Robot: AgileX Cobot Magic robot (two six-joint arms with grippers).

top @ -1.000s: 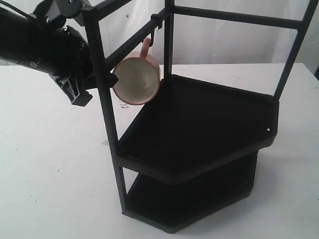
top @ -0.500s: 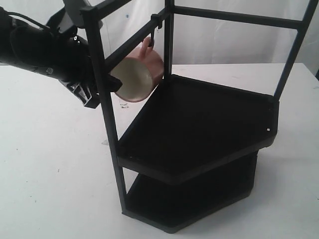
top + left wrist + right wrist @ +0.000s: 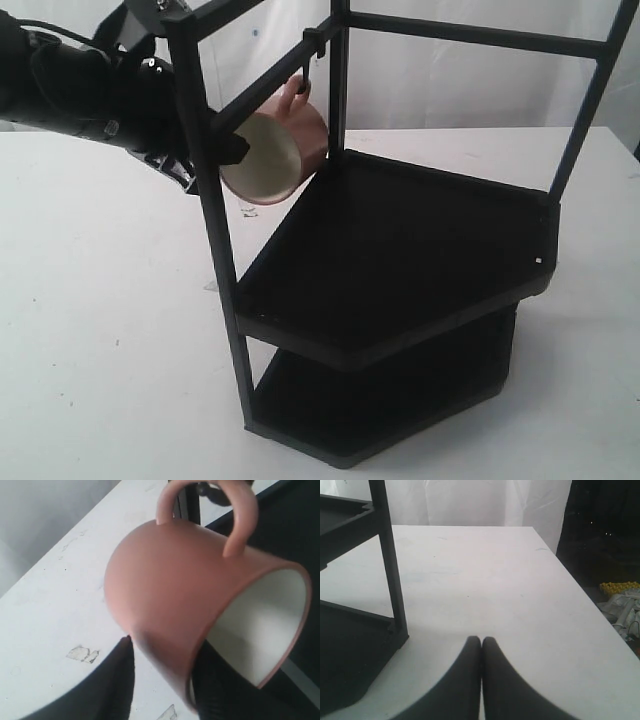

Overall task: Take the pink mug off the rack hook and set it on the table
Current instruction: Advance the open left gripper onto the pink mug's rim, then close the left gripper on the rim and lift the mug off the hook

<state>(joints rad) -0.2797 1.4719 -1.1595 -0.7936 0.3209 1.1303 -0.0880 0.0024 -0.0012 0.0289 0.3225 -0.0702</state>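
Observation:
The pink mug [image 3: 275, 150] hangs by its loop handle from the rack hook [image 3: 312, 50] on the black rack [image 3: 205, 190], tipped so its cream mouth faces forward and left. In the left wrist view the pink mug [image 3: 170, 590] fills the frame, its handle still round the hook [image 3: 210, 489]. My left gripper [image 3: 232, 152] straddles the mug's wall at the rim, one finger [image 3: 117, 680] outside and one inside; the left gripper [image 3: 165, 642] is still closing on it. My right gripper [image 3: 481, 639] is shut and empty above the table [image 3: 495, 580], out of the exterior view.
The rack's two dark shelves [image 3: 400, 230] stand right of and below the mug. A vertical rack bar [image 3: 215, 230] rises just in front of my left gripper. White table [image 3: 100, 300] lies left of the rack. The table's edge [image 3: 590, 605] drops off near my right gripper.
My left gripper has moved right onto the mug's rim. The mug has swung on the hook, its mouth turning from facing forward to facing more leftward.

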